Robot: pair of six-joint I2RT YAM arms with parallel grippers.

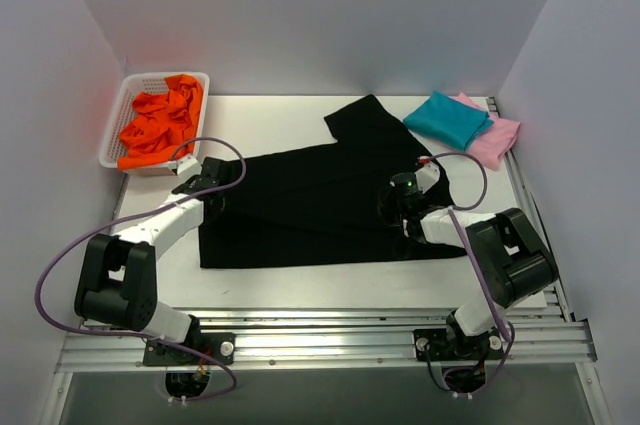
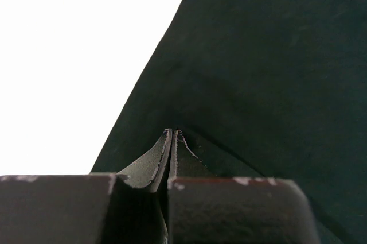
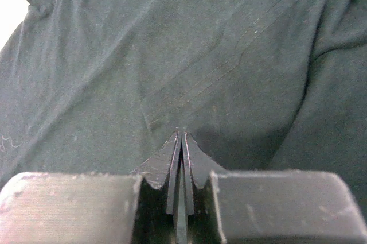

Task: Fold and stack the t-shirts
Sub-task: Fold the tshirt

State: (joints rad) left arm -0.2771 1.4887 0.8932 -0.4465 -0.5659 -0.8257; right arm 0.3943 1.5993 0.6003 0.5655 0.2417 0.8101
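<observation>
A large black t-shirt [image 1: 310, 207] lies spread across the middle of the table, with one sleeve pointing to the back. My left gripper [image 1: 216, 201] is at the shirt's left edge. Its jaws [image 2: 172, 133] are shut, with a crease of black cloth running up to the tips. My right gripper [image 1: 392, 212] is low on the shirt's right part. Its jaws [image 3: 181, 135] are shut, and wrinkles run in towards the tips. A folded teal t-shirt [image 1: 447, 117] lies on a folded pink t-shirt [image 1: 498, 140] at the back right. The starburst mark is hidden.
A white basket [image 1: 113, 125] at the back left holds crumpled orange cloth [image 1: 160, 123]. White walls close in the table on three sides. A metal rail [image 1: 320, 330] runs along the near edge. Purple cables loop beside both arms.
</observation>
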